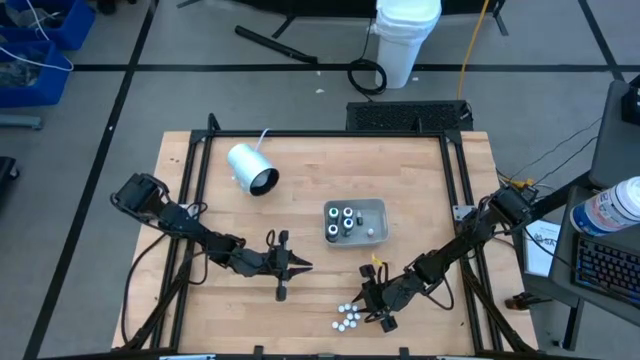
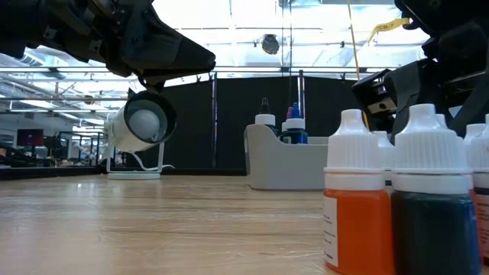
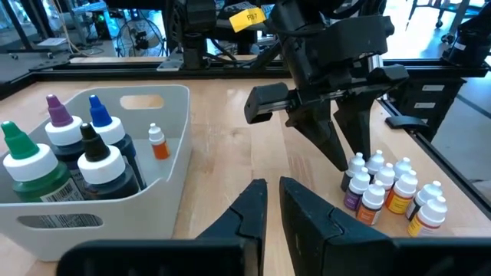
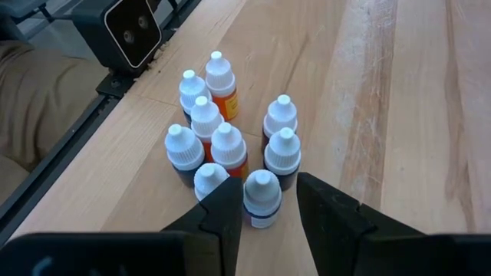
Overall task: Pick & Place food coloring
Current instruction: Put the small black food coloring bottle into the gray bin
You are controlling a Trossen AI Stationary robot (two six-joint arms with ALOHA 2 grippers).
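Left tool [image 1: 297,266] parked mid-desk, slightly open, empty. Grey tray [image 1: 379,208] seen beyond. Food coloring [image 4: 227,146] clustered near desk edge, right. Right tool [image 4: 265,203] spread astride nearest bottle [image 4: 261,197], ungrasped. Step: pick approach. Next: closure required, then lift.

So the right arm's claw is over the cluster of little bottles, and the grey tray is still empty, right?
Not quite: the grey tray already holds several bottles, as the left wrist view shows. The right gripper is indeed over the cluster of little bottles.
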